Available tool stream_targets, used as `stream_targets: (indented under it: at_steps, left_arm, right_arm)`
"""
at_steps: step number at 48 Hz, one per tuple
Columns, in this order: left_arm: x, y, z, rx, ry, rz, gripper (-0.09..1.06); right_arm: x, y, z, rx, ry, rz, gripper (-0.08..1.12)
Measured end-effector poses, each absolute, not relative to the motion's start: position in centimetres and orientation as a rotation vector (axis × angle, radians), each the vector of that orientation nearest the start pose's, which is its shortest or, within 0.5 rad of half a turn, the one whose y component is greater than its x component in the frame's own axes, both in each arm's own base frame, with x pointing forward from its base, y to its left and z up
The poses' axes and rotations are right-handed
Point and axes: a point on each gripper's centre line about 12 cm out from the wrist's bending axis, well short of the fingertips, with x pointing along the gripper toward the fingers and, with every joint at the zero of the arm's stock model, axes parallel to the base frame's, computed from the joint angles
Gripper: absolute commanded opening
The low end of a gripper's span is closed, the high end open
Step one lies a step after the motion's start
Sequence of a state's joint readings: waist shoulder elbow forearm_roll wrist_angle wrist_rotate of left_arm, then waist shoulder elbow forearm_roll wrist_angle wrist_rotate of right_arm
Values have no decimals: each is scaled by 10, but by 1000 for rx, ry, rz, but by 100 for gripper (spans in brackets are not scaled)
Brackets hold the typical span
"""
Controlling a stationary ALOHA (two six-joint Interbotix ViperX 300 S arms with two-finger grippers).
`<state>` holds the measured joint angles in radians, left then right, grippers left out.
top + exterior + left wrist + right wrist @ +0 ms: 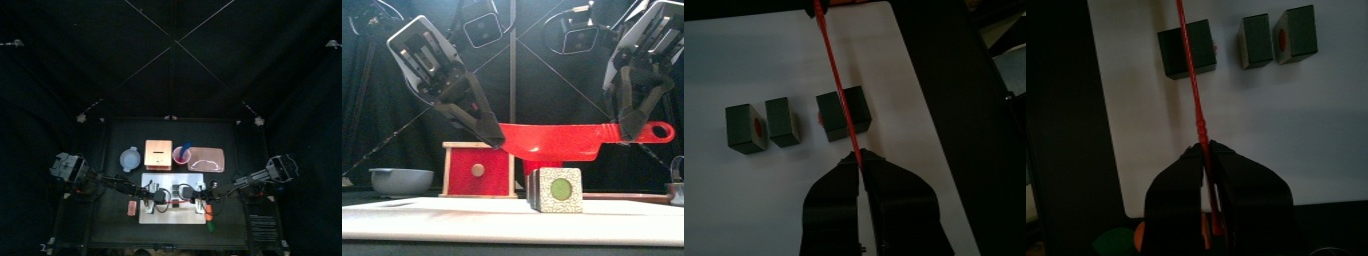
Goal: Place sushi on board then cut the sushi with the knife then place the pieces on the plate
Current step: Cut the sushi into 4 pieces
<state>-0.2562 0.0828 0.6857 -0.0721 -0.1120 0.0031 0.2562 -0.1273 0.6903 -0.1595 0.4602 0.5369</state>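
Your sushi (784, 122) on white board (764, 60), apart in three blocks. Left fingers (838, 200) and right fingers (1180, 190) both clenched on red knife (563, 137), just above end block. Cutting likely nearly done; moving pieces to pink plate (207, 158) still left.

Box (480, 168) is seen at the back left of the table (120, 225), red drawer front with a pale knob facing forward. Bowl (402, 181) is set just left of it, upright, not touching. In the top view a red cup (183, 155) is seen just right of the box. Two small orange-red items are noted nearer the front, one left (132, 208) and one right (210, 212); neither can be identified.
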Motion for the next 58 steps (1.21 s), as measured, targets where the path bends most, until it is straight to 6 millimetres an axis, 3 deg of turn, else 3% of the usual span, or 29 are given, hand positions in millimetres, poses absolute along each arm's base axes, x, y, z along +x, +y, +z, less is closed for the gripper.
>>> stream_targets:
  at_steps: [58]
  left_arm:
    - [381, -100, 132, 6, 682, -210, 35]
  right_arm:
    - [332, 80, 163, 191, 1043, -34, 40]
